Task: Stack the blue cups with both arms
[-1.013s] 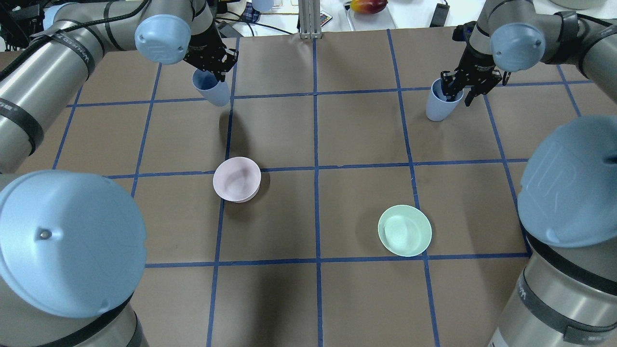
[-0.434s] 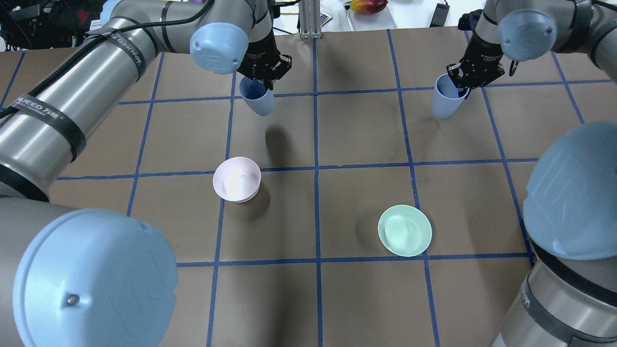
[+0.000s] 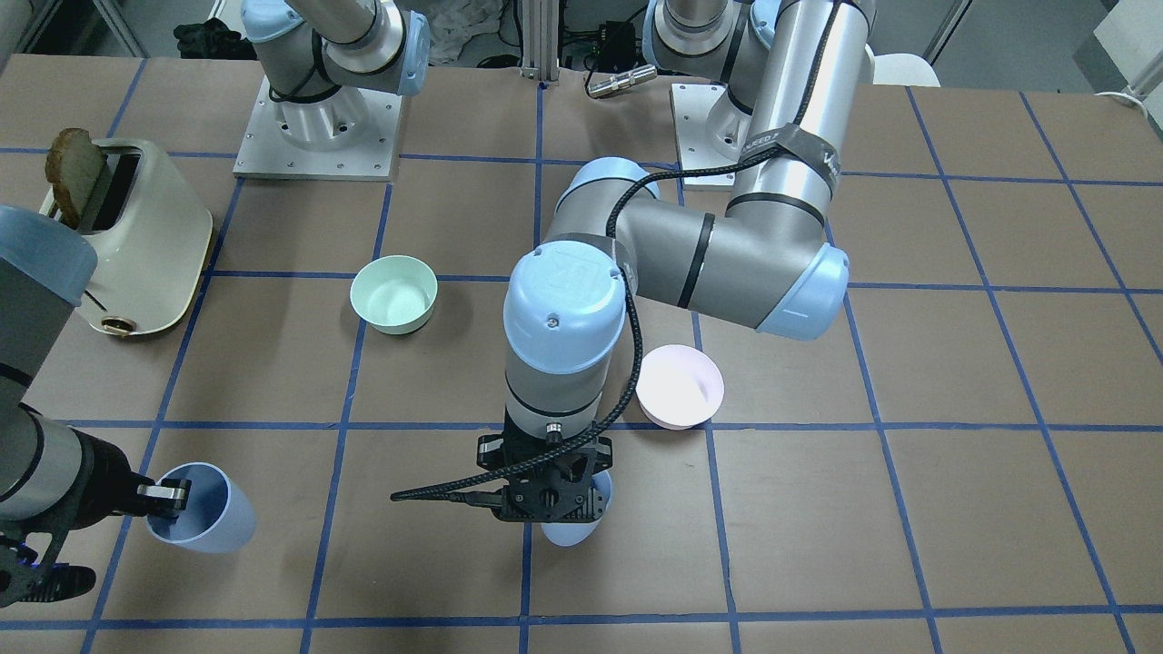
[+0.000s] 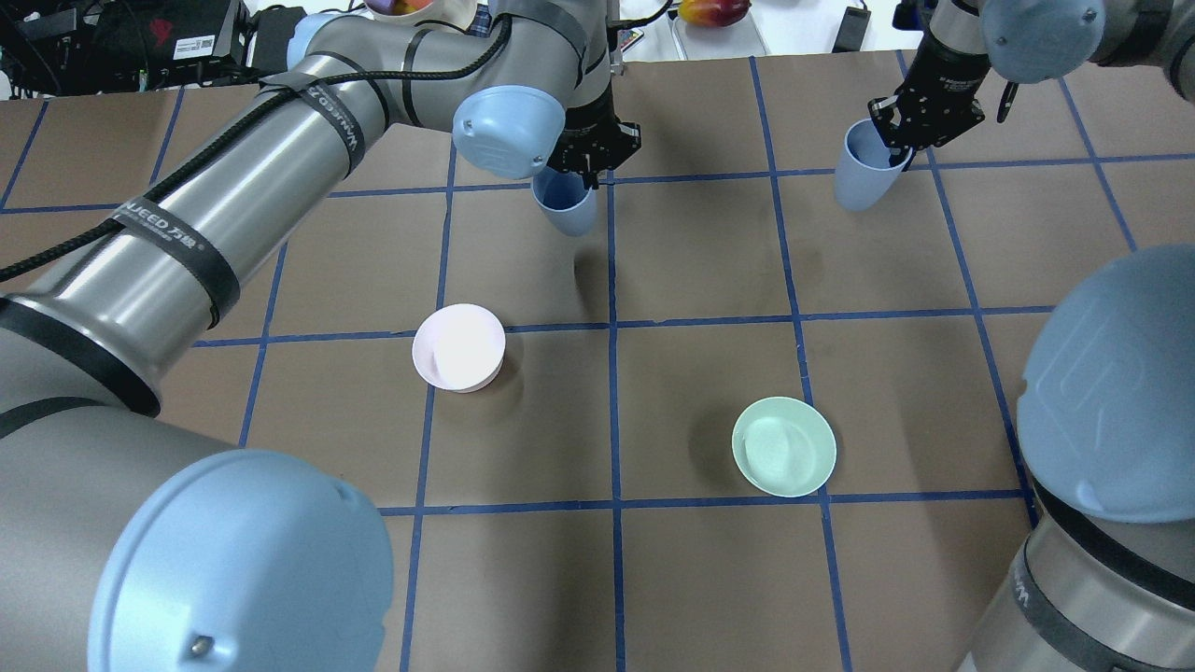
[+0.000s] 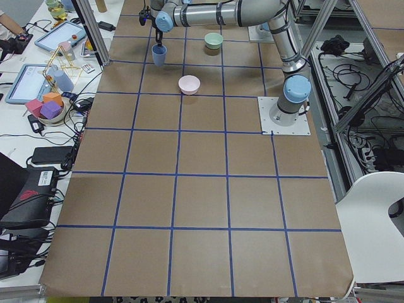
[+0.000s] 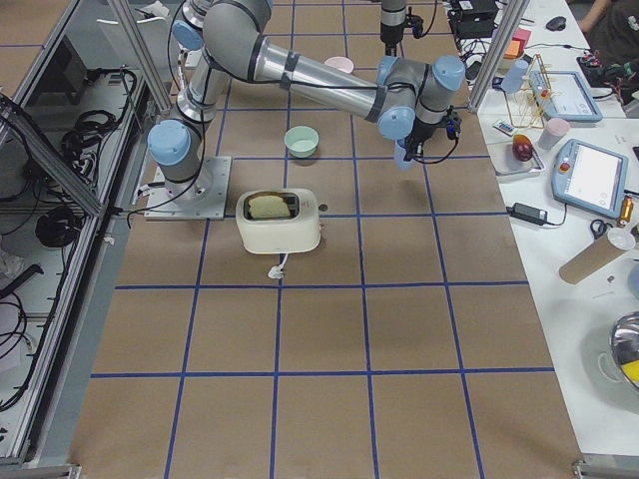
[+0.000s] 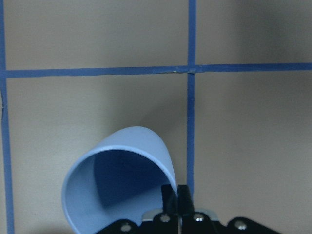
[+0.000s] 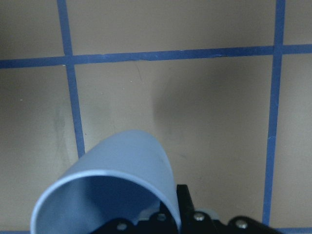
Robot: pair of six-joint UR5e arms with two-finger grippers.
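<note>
Brown paper bench (image 4: 700, 392), blue tape grid, cluttered white desk (image 6: 559, 254) at its edge
Left gripper (image 4: 583, 175) nips one pale-blue tapered plastic cup (image 4: 568, 213) by the rim, right gripper (image 4: 894, 147) the other blue cup (image 4: 854, 187); each hangs tilted just under its gripper.

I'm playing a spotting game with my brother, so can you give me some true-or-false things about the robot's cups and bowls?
1. Each arm holds one blue cup. True: the left arm has its jaws on the rim of the left cup, and the right arm has its jaws on the rim of the right cup.
2. The cups are already stacked. False: they are far apart, one at each arm.
3. One bowl sits inside the other. False: the pink bowl and the green bowl stand apart.
4. A toaster holds a slice of bread. True.
</note>
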